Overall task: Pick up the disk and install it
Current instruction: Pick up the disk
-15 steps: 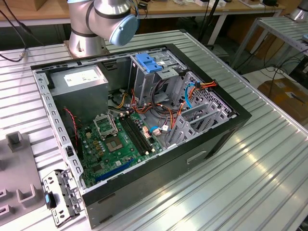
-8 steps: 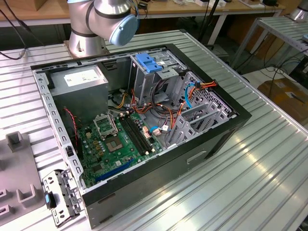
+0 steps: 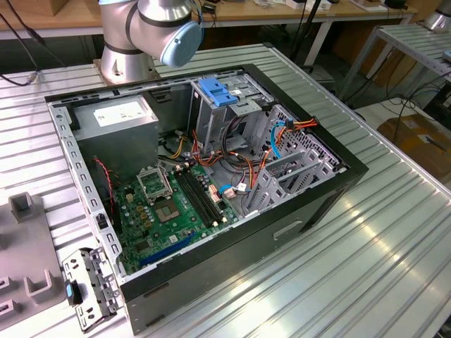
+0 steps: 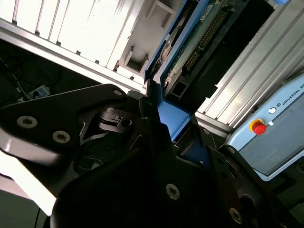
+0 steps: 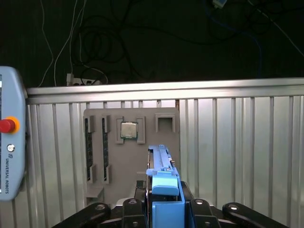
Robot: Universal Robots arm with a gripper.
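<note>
Gripper [image 5: 165,200] clamped on blue end of the disk [image 5: 160,161], over the grey tray [image 5: 128,166]. Narrow hold: disk could twist or slip, then jam in the drive cage [image 3: 208,123].

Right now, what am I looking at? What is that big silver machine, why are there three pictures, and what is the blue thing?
The silver machine is a robot arm. It stands on a ribbed metal table. The exterior view comes from a camera standing off to the side. It shows an open computer lying on the table, with a green board and coloured wires inside. The two wrist views come from cameras riding on the arm itself, so they look past its black jaws. The jaws are shut on a disk in a blue frame, the part where a computer keeps its files. In the first wrist view, beyond the disk, a grey tray lies on the table with a small square chip in it.
</note>
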